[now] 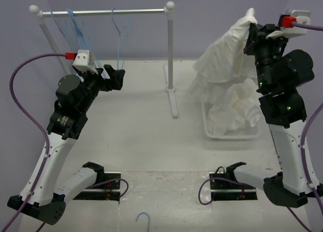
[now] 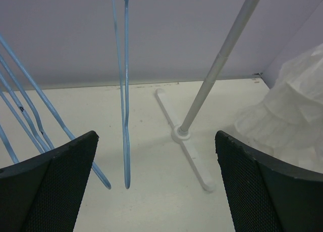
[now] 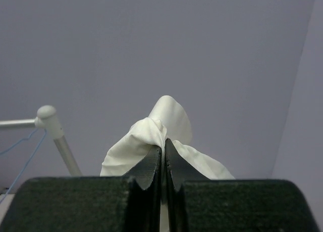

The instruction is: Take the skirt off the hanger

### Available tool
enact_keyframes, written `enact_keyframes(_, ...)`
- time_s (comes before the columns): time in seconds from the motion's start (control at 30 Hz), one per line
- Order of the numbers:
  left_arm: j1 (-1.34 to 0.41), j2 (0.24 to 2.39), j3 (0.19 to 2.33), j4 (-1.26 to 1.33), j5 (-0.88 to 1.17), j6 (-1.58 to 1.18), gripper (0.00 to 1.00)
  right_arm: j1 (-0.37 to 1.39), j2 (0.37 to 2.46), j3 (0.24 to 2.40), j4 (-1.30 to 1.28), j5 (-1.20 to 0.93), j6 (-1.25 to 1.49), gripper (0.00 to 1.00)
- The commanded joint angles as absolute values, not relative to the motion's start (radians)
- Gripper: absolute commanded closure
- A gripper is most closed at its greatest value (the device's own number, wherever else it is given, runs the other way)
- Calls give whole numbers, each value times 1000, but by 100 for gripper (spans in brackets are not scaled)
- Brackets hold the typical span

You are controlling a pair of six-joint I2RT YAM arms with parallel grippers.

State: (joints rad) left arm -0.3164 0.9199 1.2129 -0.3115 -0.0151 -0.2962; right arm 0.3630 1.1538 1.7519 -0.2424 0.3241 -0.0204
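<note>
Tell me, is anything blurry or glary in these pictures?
Top view: soft even light, faint shadows, skirt nearly washed out. Left wrist: post sharp, no glare, left fingers dark. Right wrist: dark right fingers fill the bottom, skirt bright but crisp.

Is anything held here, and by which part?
Right jaws pinch the skirt by a bunched fold at its top; left jaws stand open, empty.

There are one rail (image 1: 116, 11), two white posts (image 1: 170, 50), one bin (image 1: 229, 136) and more than one white garment. One blue hanger (image 1: 119, 32) hangs apart; the bunched hangers (image 1: 76, 27) beside it cannot be counted.
</note>
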Motion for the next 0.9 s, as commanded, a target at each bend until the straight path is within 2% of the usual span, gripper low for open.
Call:
enact_keyframes(0.0, -321, 933, 1212, -262, -20, -293, 0, 336, 1170, 1857, -259, 321, -87, 100)
enact_keyframes(0.13, -321, 946, 1213, -258, -26, -288, 0, 304, 1190, 1931, -261, 339, -129, 100)
enact_keyframes(0.27, -321, 960, 1212, -253, -34, -285, 0, 282, 1197, 1904, -291, 313, -117, 100)
enact_keyframes(0.4, -321, 969, 1213, -249, -23, -285, 0, 230, 1163, 1699, -301, 293, -8, 100)
enact_keyframes(0.57, -321, 989, 1226, -252, -29, -282, 0, 29, 1150, 1377, -238, 179, 204, 100)
enact_keyframes(0.7, -321, 1020, 1258, -281, -26, -281, 0, -70, 1203, 1274, -221, 193, 276, 100)
enact_keyframes(0.87, -321, 1040, 1273, -302, -41, -284, 0, -92, 1215, 1167, -209, 235, 333, 100)
